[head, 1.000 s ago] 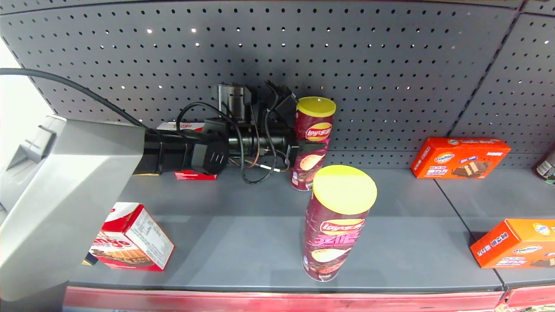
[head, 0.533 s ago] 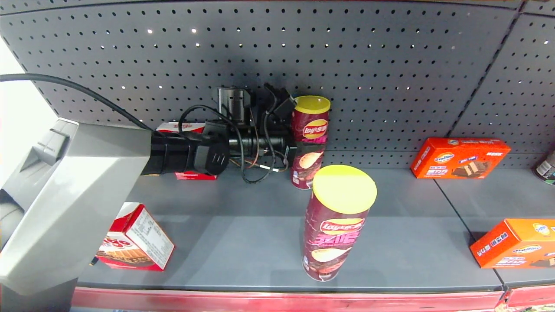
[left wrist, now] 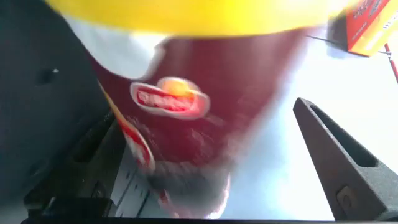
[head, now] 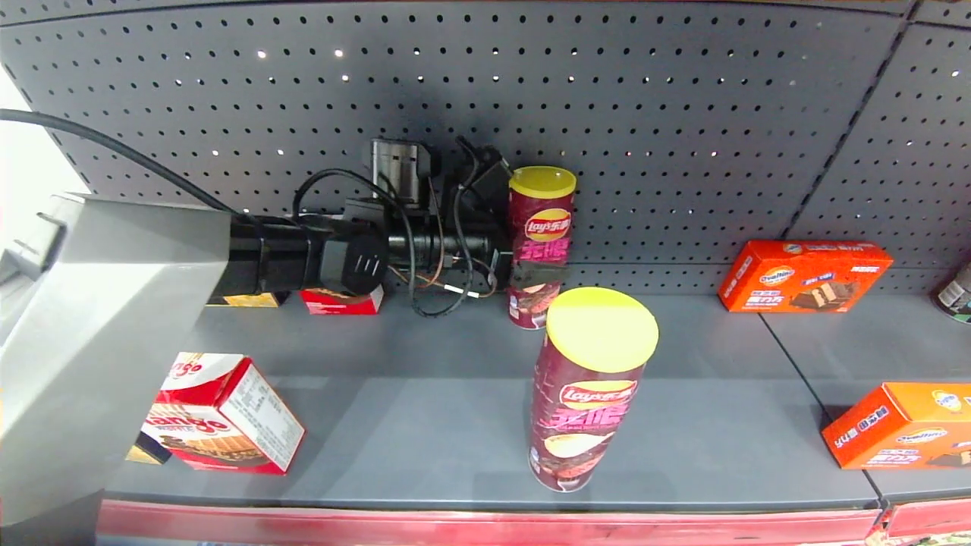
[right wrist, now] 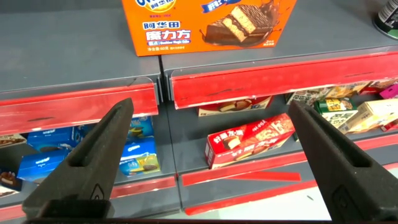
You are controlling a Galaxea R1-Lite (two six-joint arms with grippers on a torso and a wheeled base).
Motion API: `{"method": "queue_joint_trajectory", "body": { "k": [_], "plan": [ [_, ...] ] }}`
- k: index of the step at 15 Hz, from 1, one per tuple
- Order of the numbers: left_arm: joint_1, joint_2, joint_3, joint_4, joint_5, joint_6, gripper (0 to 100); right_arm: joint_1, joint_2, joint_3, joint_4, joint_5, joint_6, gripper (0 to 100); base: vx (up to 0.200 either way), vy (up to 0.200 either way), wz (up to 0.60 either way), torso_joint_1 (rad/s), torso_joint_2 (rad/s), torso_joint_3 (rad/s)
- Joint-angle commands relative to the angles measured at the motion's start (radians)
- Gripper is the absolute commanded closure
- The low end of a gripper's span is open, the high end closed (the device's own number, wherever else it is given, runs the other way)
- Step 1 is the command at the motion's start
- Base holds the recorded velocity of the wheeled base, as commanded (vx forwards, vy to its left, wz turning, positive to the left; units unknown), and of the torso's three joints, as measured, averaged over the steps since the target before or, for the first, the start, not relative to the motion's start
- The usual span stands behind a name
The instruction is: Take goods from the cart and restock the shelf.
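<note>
A maroon chips can with a yellow lid point(head: 542, 220) stands upright at the back of the grey shelf point(head: 425, 409), close to the pegboard. My left gripper point(head: 527, 258) is open around its lower half. In the left wrist view the can point(left wrist: 199, 124) sits between the fingers point(left wrist: 339, 155), with a gap on one side. A second chips can point(head: 590, 387) stands in front of it, near the shelf's front edge. My right gripper point(right wrist: 211, 155) is open with nothing in it, held before lower shelves and below an orange box point(right wrist: 208, 25).
A red wafer box point(head: 227, 413) lies front left and a small red box point(head: 337, 301) sits behind my left arm. Orange boxes point(head: 804, 274) point(head: 899, 425) lie on the right. A red strip point(head: 493, 525) marks the shelf's front edge.
The back can leaned to the right a second ago and now stands upright, slightly farther left. My left wrist has shifted a little left with it.
</note>
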Motion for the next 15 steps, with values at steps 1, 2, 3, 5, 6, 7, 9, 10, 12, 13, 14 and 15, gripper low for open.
{"method": "queue_joint_trajectory", "body": {
  "k": [1, 2, 3, 5, 6, 7, 9, 10, 12, 13, 14, 15],
  "plan": [
    [0.005, -0.064, 0.015, 0.022, -0.002, 0.002, 0, 0.000, 0.002, 0.000, 0.000, 0.000, 0.000, 0, 0.000, 0.000, 0.00, 0.000, 0.00, 0.000],
    [0.006, -0.103, 0.046, 0.033, 0.000, 0.002, 0, 0.000, 0.002, 0.000, 0.000, 0.000, 0.000, 0, 0.000, 0.000, 0.00, 0.000, 0.00, 0.000],
    [0.006, -0.128, 0.070, 0.041, 0.003, 0.002, 0, 0.000, 0.002, 0.000, 0.000, 0.000, 0.000, 0, 0.000, 0.000, 0.00, 0.000, 0.00, 0.000],
    [0.006, -0.174, 0.113, 0.065, 0.028, 0.006, 0, 0.000, 0.002, 0.000, 0.000, 0.000, 0.000, 0, 0.000, 0.000, 0.00, 0.000, 0.00, 0.000],
    [0.005, -0.192, 0.133, 0.073, 0.052, 0.006, 0, 0.000, 0.002, 0.000, 0.000, 0.000, 0.000, 0, 0.000, 0.000, 0.00, 0.000, 0.00, 0.000],
    [0.002, -0.212, 0.159, 0.076, 0.075, 0.006, 0, 0.000, 0.002, 0.000, 0.000, 0.000, 0.000, 0, 0.000, 0.000, 0.00, 0.000, 0.00, 0.000],
    [-0.005, -0.243, 0.212, 0.081, 0.120, 0.017, 0, 0.000, 0.002, 0.000, 0.000, 0.000, 0.000, 0, 0.000, 0.000, 0.00, 0.000, 0.00, 0.000],
    [-0.008, -0.243, 0.224, 0.082, 0.153, 0.045, 0, 0.000, 0.002, 0.000, 0.000, 0.000, 0.000, 0, 0.000, 0.000, 0.00, 0.000, 0.00, 0.000],
    [-0.008, -0.243, 0.227, 0.082, 0.169, 0.055, 0, 0.000, 0.002, 0.000, 0.000, 0.000, 0.000, 0, 0.000, 0.000, 0.00, 0.000, 0.00, 0.000],
    [-0.011, -0.246, 0.228, 0.085, 0.201, 0.057, 0, 0.000, 0.002, 0.000, 0.000, 0.000, 0.000, 0, 0.000, 0.000, 0.00, 0.000, 0.00, 0.000],
    [-0.014, -0.246, 0.230, 0.105, 0.235, 0.060, 0, 0.000, 0.002, 0.000, 0.000, 0.000, 0.000, 0, 0.000, 0.000, 0.00, 0.000, 0.00, 0.000],
    [-0.017, -0.246, 0.233, 0.119, 0.264, 0.071, 0, 0.000, 0.002, 0.000, 0.000, 0.000, 0.000, 0, 0.000, 0.000, 0.00, 0.000, 0.00, 0.000]
  ]
}}
